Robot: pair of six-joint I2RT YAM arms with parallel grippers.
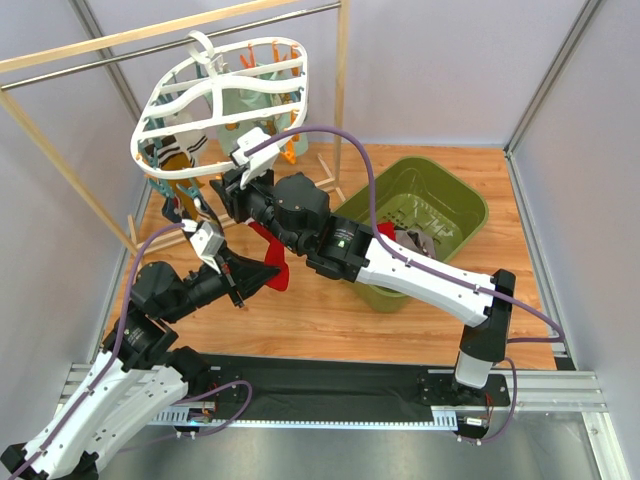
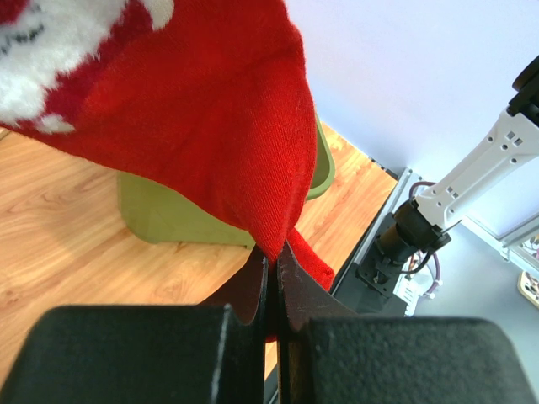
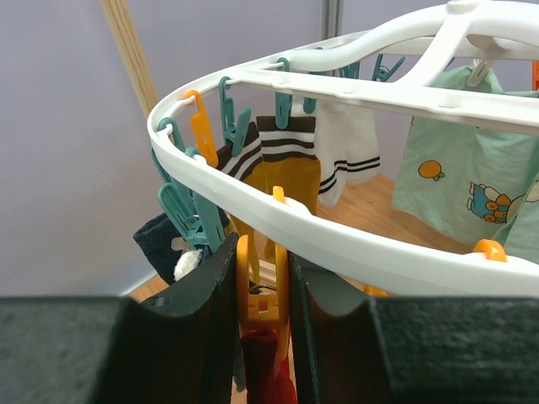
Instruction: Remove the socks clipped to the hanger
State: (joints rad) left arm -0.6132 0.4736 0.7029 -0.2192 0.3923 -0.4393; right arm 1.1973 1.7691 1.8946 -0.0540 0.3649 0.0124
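Your left hand [image 2: 271,257] clamps the red sock [image 2: 210,109] by its lower end, ready to pull | your right hand [image 3: 263,263] squeezes the orange clip [image 3: 253,295] under the hanger [image 3: 337,240] rim, likely to free that sock

- The top camera hangs high behind the arm bases and looks down and forward over the whole table. The hanger [image 1: 222,98] sits at 11 o'clock and the green bin [image 1: 450,190] at 2 o'clock.
- The left wrist camera peers along the left gripper [image 2: 274,252], close against a red sock [image 2: 210,109], with that same bin behind.
- The right wrist camera looks past the right gripper [image 3: 263,261] and an orange clip [image 3: 253,307], close under the same hanger's rim.
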